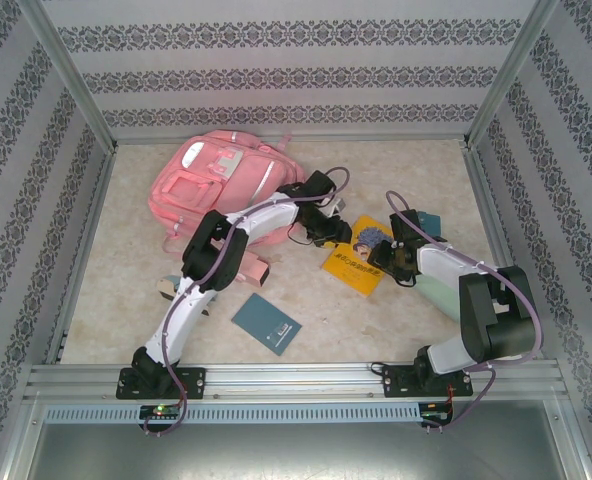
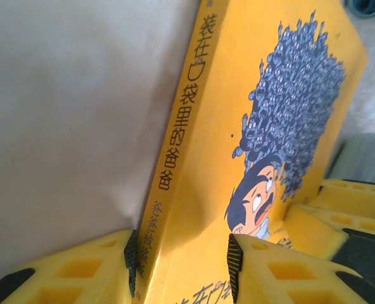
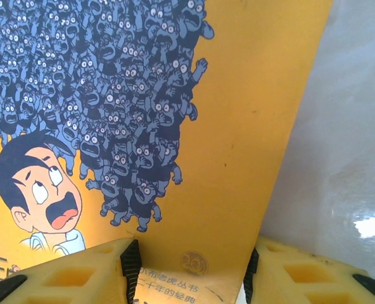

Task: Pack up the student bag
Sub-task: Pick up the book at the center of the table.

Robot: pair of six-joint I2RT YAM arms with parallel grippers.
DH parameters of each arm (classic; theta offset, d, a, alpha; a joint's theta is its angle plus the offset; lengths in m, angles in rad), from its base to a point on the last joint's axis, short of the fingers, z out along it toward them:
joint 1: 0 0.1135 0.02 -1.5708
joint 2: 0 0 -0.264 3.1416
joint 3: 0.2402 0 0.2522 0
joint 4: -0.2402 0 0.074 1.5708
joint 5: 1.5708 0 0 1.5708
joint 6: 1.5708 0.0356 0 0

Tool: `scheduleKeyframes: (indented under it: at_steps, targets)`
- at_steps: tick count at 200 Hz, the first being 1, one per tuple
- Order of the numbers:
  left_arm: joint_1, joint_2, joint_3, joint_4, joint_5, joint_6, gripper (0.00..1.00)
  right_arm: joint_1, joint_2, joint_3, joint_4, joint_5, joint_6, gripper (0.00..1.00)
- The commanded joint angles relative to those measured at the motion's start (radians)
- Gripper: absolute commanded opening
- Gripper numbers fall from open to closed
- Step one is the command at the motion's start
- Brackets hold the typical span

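The student bag [image 1: 211, 180], a big pink backpack, lies flat at the back left of the table. A yellow book [image 1: 356, 264] with a cartoon crowd on its cover lies right of it, between my two grippers. My left gripper [image 1: 328, 235] is at the book's left end. Its jaws [image 2: 181, 259] stand open astride the spine edge of the book [image 2: 219, 95], one finger beside the spine, the other over the cover. My right gripper [image 1: 388, 258] is at the book's opposite end, open [image 3: 190, 266], one finger over the cover of the book [image 3: 238, 95], the other just off its edge.
A teal notebook [image 1: 266, 323] lies near the front, between the arms. A second teal item [image 1: 429, 219] sits behind the right gripper. A pale green object [image 1: 438, 293] lies under the right arm. Small items [image 1: 256, 272] sit by the left arm. Patterned walls enclose the table.
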State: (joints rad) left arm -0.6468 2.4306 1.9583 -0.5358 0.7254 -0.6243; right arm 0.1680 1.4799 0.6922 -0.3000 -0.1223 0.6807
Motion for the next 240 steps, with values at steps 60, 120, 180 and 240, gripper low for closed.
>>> scheduleKeyframes:
  at_steps: [60,120,180,240]
  targets:
    - [-0.051,-0.074,-0.155,0.573,0.375,-0.394,0.41,0.023,0.006,0.013,0.057,-0.06,0.005,0.47]
    - [-0.044,-0.078,-0.09,0.244,0.279,-0.155,0.13,0.004,-0.025,0.016,0.032,-0.066,-0.001,0.48]
    - [0.017,-0.165,-0.118,0.448,0.3,-0.308,0.0,-0.065,-0.162,-0.003,0.056,-0.172,0.006,0.76]
    - [0.077,-0.213,-0.185,0.761,0.336,-0.536,0.0,-0.162,-0.159,-0.023,0.26,-0.438,0.123,0.83]
